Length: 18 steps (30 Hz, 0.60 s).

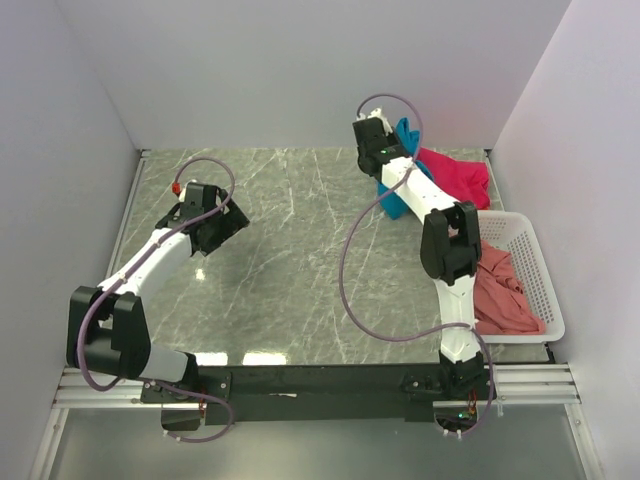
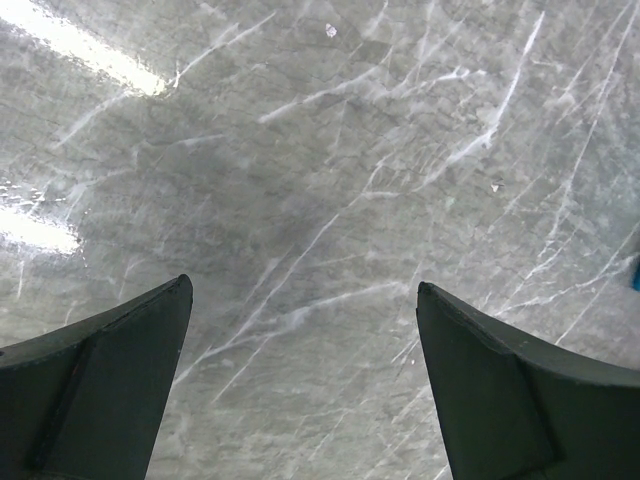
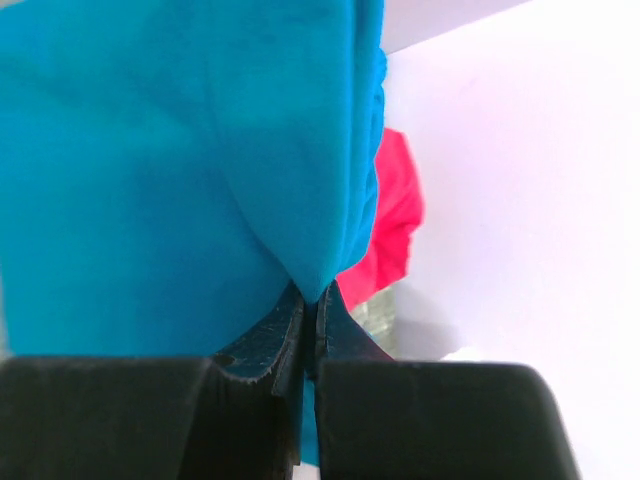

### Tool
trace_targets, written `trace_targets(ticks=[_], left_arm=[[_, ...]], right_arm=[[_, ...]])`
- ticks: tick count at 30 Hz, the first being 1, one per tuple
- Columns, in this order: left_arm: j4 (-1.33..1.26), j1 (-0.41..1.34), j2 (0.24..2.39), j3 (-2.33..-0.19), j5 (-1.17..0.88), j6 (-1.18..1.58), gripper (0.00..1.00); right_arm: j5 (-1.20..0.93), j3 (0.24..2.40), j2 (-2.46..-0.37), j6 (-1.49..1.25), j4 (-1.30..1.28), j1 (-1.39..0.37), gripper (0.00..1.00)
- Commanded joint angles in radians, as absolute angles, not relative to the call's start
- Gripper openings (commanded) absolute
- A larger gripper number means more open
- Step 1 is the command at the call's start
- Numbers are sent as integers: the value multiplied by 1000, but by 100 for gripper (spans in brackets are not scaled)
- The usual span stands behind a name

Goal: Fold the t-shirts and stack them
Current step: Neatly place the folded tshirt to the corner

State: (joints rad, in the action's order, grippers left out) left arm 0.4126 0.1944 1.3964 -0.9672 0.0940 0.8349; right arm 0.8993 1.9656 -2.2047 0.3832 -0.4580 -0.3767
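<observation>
The right gripper (image 3: 312, 312) is squeezed tight on the teal-blue shirt (image 3: 180, 150). Its two fingers are pressed together with a pinch of the blue cloth between them. In the right wrist view the blue shirt fills most of the picture, and its folds run down into the pinch. From above, the blue shirt (image 1: 394, 200) sits at the far right of the bench (image 1: 290, 260), and the right arm covers a lot of it. It cannot be told how much of the shirt is up off the bench.

The magenta-pink shirt (image 1: 455, 170) lies in a bunched heap in the far right corner, just beside the blue one. It is next to the far end of the white basket (image 1: 548, 300). The salmon-pink shirt (image 1: 500, 290) lies crumpled inside the basket, on the right side of the bench.

The left gripper (image 2: 302, 290) is over on the left side, well apart from the shirts. Its fingers (image 2: 120, 370) are spread wide with nothing between them. Under them is only the grey bench with its white streaks.
</observation>
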Motion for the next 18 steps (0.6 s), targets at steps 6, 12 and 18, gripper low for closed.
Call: trace_targets(ticks=[6, 12, 18], left_arm=[[425, 198, 1414, -1023, 123, 842, 99], [426, 198, 1417, -1026, 123, 842, 99], [423, 198, 1414, -1026, 123, 842, 99]], right_arm=[[942, 1968, -2092, 440, -377, -331, 0], [865, 2019, -2066, 391, -440, -314, 0], [799, 2049, -2040, 350, -483, -296, 0]])
